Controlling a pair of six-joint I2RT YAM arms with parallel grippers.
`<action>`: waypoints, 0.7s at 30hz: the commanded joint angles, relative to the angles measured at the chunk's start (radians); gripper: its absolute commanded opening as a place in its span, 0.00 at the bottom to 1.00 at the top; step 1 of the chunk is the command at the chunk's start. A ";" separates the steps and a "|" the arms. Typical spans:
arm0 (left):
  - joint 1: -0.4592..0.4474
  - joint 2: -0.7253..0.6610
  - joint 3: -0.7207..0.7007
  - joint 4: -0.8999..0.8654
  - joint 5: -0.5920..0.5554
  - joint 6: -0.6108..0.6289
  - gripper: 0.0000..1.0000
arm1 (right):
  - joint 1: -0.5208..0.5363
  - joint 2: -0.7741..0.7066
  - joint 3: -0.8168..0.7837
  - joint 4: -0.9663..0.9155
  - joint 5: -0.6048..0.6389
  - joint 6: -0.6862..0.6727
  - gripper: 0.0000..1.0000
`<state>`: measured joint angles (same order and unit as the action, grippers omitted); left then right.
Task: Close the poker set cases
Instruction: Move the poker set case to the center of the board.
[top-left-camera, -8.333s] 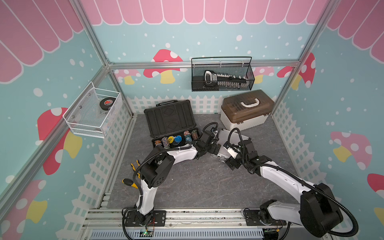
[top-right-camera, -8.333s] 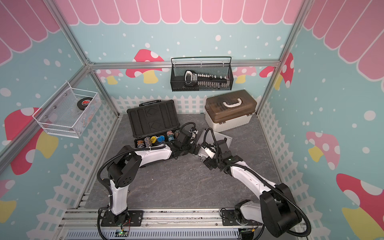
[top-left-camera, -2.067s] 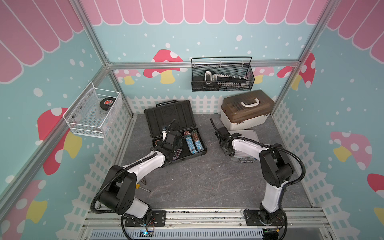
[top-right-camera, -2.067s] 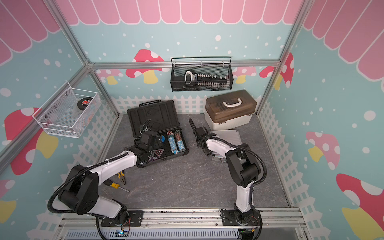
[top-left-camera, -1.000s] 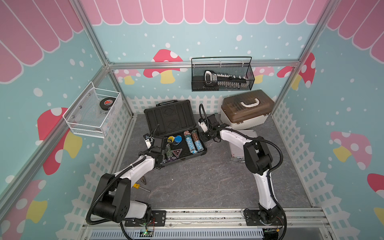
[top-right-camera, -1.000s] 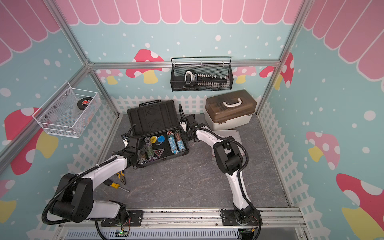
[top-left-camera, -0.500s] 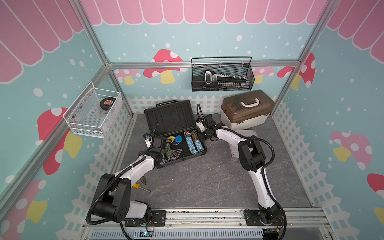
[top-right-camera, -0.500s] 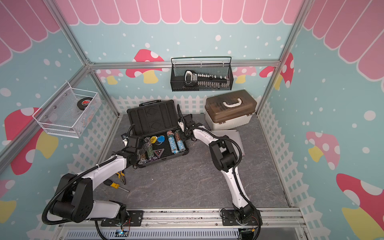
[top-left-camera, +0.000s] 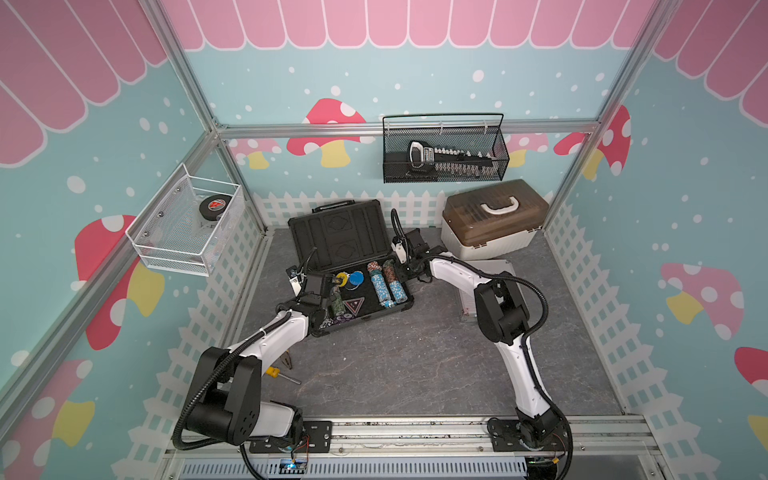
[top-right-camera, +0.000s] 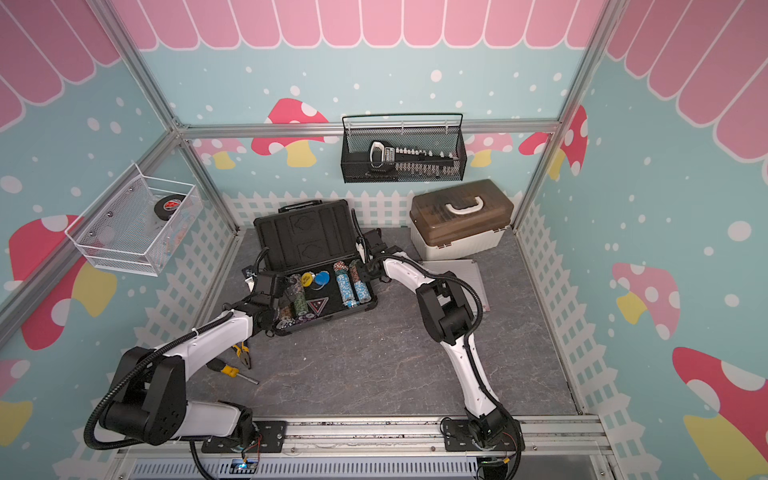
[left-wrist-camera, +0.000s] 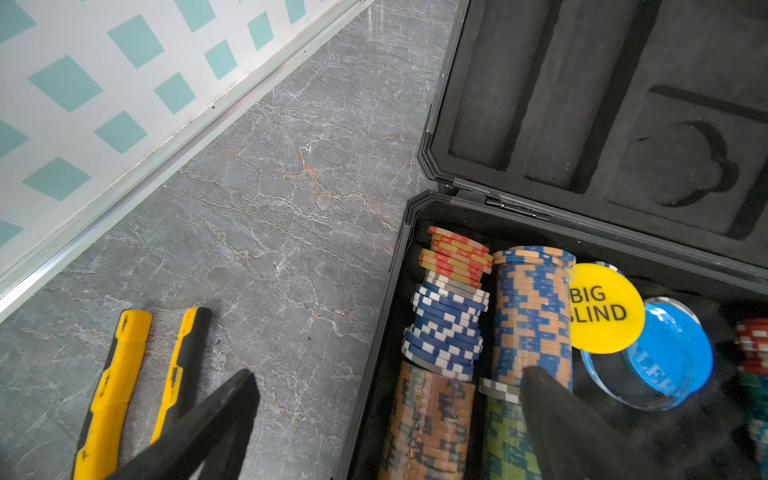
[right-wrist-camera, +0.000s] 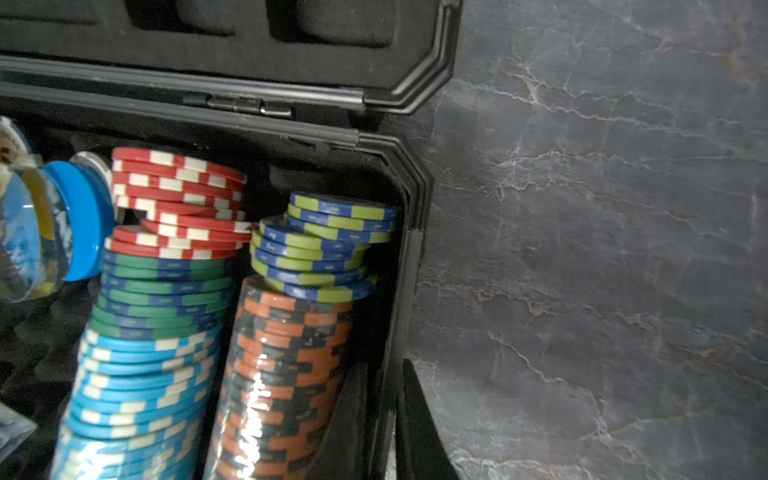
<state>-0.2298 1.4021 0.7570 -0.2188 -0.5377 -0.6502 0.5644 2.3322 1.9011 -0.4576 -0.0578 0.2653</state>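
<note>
1. Left wrist view: reaching low, the left gripper gapes astride a side wall of the open black poker case, one finger over poker chips.
2. At the opposite wall, the right gripper pinches the rim; its inner finger is barely discernible.
3. Beyond that wall, the silver poker case lies flat, partly hidden by the right arm.

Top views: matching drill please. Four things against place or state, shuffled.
Things:
1. black case
2. silver case
3. puck
4. pliers

Place or state:
A. in the wire basket on the wall
B. open, chips showing
C. on the floor, outside both cases
D. flat and shut

Pairs: 1-B, 2-D, 3-A, 4-C
</note>
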 joint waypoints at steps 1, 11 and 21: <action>0.006 -0.009 -0.015 0.015 0.009 -0.002 0.99 | -0.017 -0.013 -0.071 -0.061 0.072 -0.087 0.00; 0.006 -0.006 -0.015 0.016 0.020 0.003 0.99 | -0.029 -0.131 -0.282 -0.039 0.183 -0.066 0.00; 0.006 0.000 -0.013 0.022 0.038 0.000 0.99 | -0.057 -0.250 -0.507 0.010 0.210 -0.026 0.00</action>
<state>-0.2298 1.4021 0.7570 -0.2115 -0.5076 -0.6468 0.5354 2.0823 1.4700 -0.2607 0.0868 0.2852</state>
